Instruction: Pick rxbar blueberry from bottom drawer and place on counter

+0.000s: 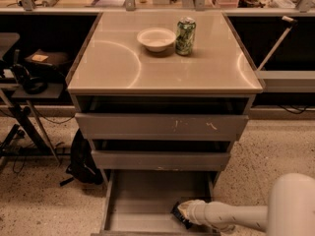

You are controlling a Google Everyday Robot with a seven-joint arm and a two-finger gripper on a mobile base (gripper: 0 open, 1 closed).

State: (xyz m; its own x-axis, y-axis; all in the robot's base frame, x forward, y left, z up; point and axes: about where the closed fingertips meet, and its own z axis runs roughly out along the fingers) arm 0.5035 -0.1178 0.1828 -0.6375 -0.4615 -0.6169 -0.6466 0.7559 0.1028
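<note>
The bottom drawer [142,200] is pulled open at the foot of the cabinet, with a plain grey floor. My gripper [181,214] reaches into its right front part from the lower right, on the end of a white arm. A small dark shape at the gripper's tip may be the rxbar blueberry; I cannot tell it from the fingers. The counter [118,58] is the glossy beige top of the cabinet, far above the gripper.
A white bowl [156,38] and a green can [185,35] stand at the back of the counter. Two grey drawers [160,126] with scuffed fronts sit above the open one. A dark bag [81,156] and a stand [24,117] are on the floor at left.
</note>
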